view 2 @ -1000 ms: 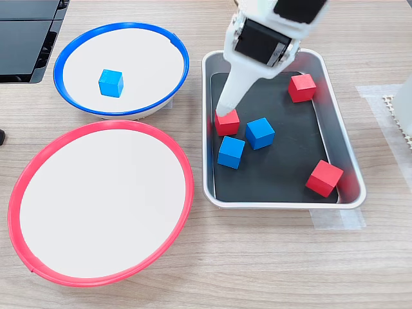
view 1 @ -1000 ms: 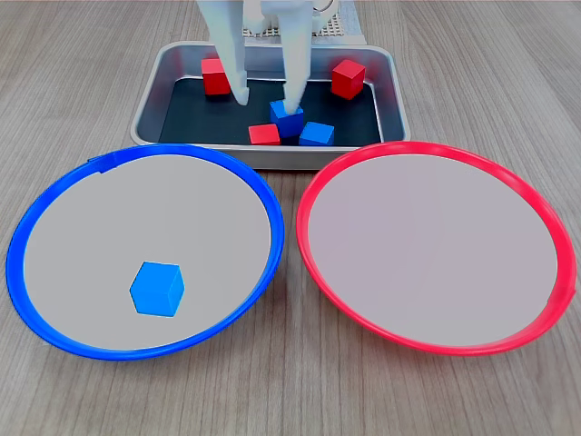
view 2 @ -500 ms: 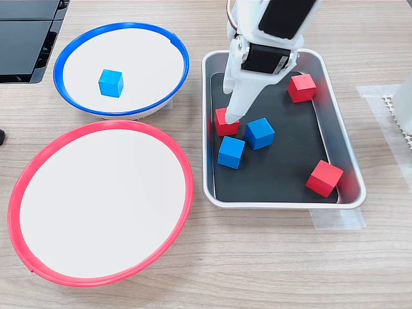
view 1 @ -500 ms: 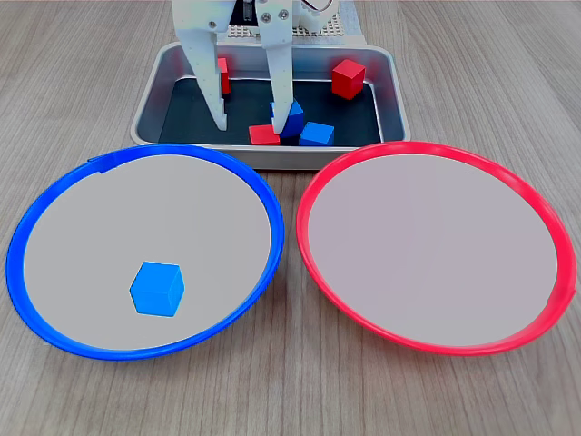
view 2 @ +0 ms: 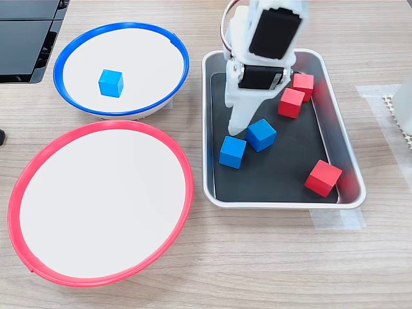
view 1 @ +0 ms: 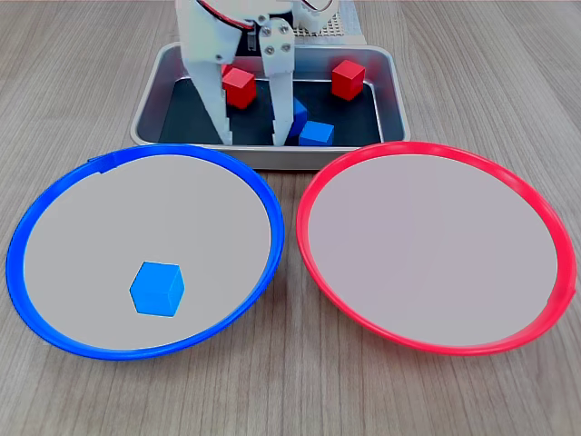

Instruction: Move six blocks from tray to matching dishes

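My gripper [view 1: 250,136] hangs open over the tray's [view 1: 392,95] wall nearest the dishes, its fingers wide apart and holding nothing. In the second exterior view only one white finger [view 2: 238,125] shows, beside two blue blocks [view 2: 261,134] [view 2: 232,152]. Three red blocks lie in the tray [view 2: 277,205]: two close together [view 2: 291,102] [view 2: 302,84] and one apart [view 2: 323,177]. In the first exterior view one red block [view 1: 239,88] shows behind the fingers and another [view 1: 348,79] farther right. A blue block [view 1: 157,288] rests in the blue-rimmed dish [view 1: 100,218]. The red-rimmed dish [view 1: 427,236] holds nothing.
A black panel [view 2: 26,32] lies at the second exterior view's top left. Clear tape and a white object [view 2: 404,103] sit at the second exterior view's right edge. A white mesh base [view 1: 329,23] stands behind the tray.
The gripper came toward the tray's dish-side wall, staying open. The red block by that wall has shot to the far side, next to another red block. One blue block shifted slightly.
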Robot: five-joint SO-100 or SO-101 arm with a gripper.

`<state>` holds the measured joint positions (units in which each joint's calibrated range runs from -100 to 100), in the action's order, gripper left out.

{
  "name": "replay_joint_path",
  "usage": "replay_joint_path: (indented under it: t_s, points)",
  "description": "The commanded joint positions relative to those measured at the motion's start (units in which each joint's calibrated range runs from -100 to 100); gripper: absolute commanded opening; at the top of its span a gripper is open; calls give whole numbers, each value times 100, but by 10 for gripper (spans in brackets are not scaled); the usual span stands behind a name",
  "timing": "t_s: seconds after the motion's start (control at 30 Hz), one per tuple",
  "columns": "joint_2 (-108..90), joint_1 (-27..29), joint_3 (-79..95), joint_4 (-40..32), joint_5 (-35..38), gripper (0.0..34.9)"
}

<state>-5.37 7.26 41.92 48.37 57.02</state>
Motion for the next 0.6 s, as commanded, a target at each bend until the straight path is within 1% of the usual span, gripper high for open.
replay_joint_path:
  t_s: [0.0,0.13,0.3,0.43,0.5,0.57]
  points:
    - [-201,-15,-465,574,-63,159]
    - [-354,60,-501,912,44,165]
    - [-994,324,-546,2258,103,169]
    - [-1403,408,-528,3034,-117,169]
    - [-1489,343,-528,3116,-410,161]
    - [-1506,164,-428,2860,-791,160]
